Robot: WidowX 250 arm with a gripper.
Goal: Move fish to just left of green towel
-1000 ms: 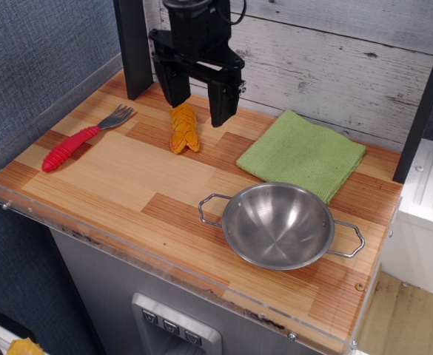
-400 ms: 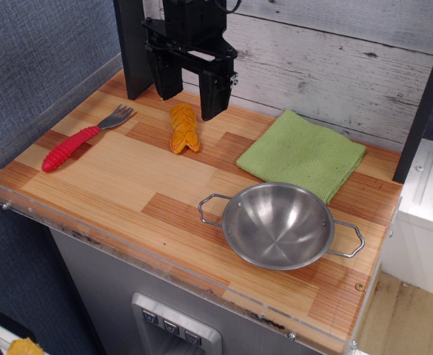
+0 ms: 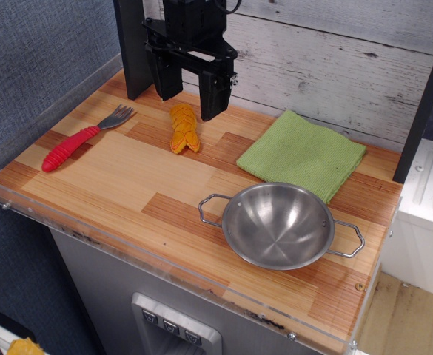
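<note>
The orange-yellow striped toy fish [image 3: 183, 128] lies on the wooden counter, tail toward the front, some way left of the green towel [image 3: 302, 154]. The towel lies flat at the back right of the counter. My black gripper [image 3: 189, 103] hangs open above the back of the counter, just behind and over the fish's far end. Its two fingers [image 3: 214, 95] stand wide apart and hold nothing.
A red-handled fork [image 3: 83, 138] lies at the left of the counter. A steel bowl [image 3: 278, 225] with two handles stands at the front right, just in front of the towel. A clear acrylic rim [image 3: 127, 240] edges the counter's front and left. A black post [image 3: 133, 48] stands at the back left.
The gripper rose and moved slightly back and left over the last second, away from the fish. It stayed open. The fish, towel, bowl and fork have not moved.
</note>
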